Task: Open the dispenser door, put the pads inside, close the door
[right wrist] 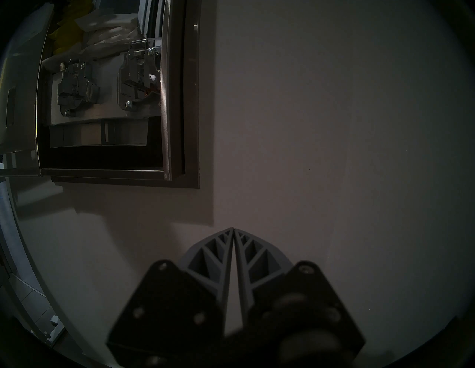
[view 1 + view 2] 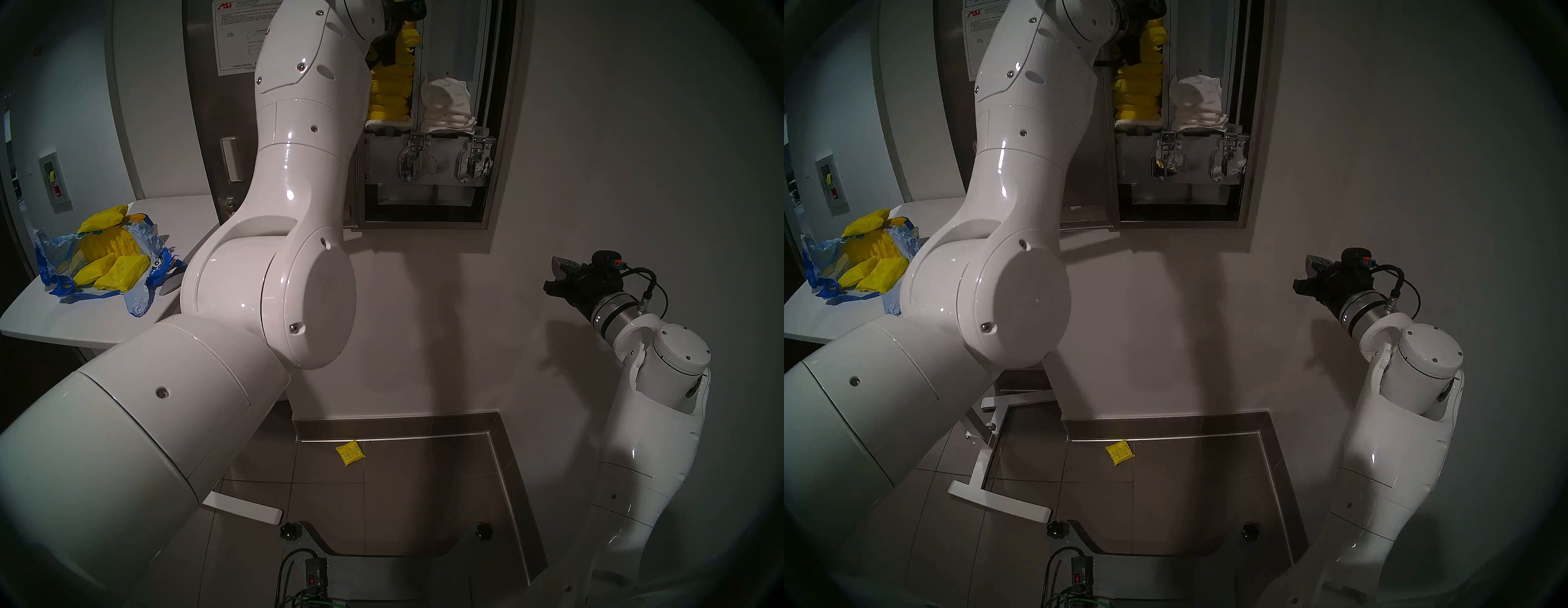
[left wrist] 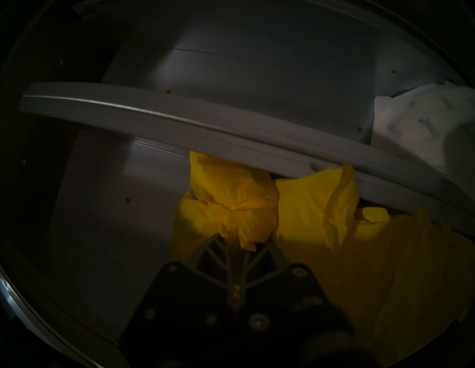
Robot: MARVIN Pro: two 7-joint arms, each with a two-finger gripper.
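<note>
White wall frames the dispenser point(image 2: 502, 127), its door point(image 2: 203, 140) swung open. Yellow pads point(image 2: 390, 91) already fill the left chute; the left gripper point(image 3: 240, 248), clamped on one pad's wrapper, is up there adding another. More wait on the shelf point(image 2: 106, 327), one on the floor point(image 2: 350, 453). Right gripper point(image 1: 233, 231) idles, pinched empty. Closing remains.

A public restroom: steel wall dispenser point(image 2: 500, 127) stocked with pads point(image 2: 390, 97), tiled floor point(image 2: 403, 488), white counter point(image 2: 85, 322)

Pads point(image 2: 390, 91) stacked in dispenser point(image 2: 500, 127) left chute; door point(image 2: 203, 127) left.
</note>
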